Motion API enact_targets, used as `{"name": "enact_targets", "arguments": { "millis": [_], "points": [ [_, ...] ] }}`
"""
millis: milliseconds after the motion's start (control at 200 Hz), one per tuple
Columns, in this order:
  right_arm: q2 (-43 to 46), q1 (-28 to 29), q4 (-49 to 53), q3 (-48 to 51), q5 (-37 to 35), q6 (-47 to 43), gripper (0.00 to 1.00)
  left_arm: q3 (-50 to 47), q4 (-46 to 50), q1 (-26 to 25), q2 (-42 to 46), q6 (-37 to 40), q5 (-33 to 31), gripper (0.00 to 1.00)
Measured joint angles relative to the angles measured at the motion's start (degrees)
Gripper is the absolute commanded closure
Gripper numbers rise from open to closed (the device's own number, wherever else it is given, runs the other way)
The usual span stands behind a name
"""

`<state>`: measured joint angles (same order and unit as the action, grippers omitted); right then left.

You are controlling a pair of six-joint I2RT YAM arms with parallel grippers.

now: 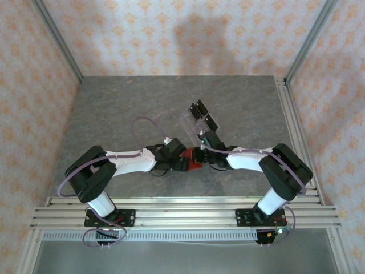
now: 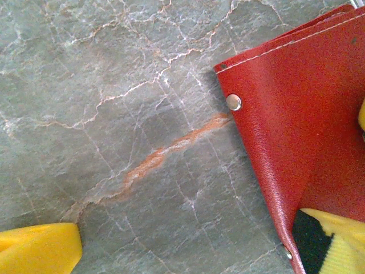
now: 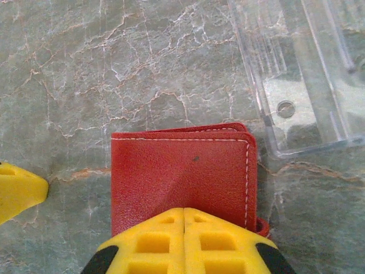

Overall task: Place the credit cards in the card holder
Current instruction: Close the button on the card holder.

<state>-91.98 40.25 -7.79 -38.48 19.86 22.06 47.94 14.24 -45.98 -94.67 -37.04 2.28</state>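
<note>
Your right gripper (image 3: 183, 228), pressed together, pins the closed card holder (image 3: 182, 171); let the spread left gripper (image 2: 188, 245) open it.

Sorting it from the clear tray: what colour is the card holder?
The card holder is red with pale edge stitching, clearest in the right wrist view.

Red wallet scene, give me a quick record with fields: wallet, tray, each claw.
wallet: small red folding wallet, folded, flat on the grey marbled table
tray: clear plastic tray, just past the wallet's far right corner, apart
right claw: shut, tips over the wallet's near edge
left claw: open, one yellow finger over the wallet, one beside it
</note>
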Motion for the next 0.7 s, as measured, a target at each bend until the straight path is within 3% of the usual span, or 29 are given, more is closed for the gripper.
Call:
{"name": "enact_targets", "arguments": {
  "millis": [345, 701],
  "points": [
    [0.7, 2.78, -5.7, 3.72, -5.66, 2.27, 1.0, 0.09, 0.17, 0.0, 0.02, 0.0, 0.0, 0.0],
    [0.59, 7.69, -10.51, 6.69, -16.13, 8.31, 1.0, 1.01, 1.46, 0.0, -0.37, 0.48, 0.04, 0.0]
  ]
}}
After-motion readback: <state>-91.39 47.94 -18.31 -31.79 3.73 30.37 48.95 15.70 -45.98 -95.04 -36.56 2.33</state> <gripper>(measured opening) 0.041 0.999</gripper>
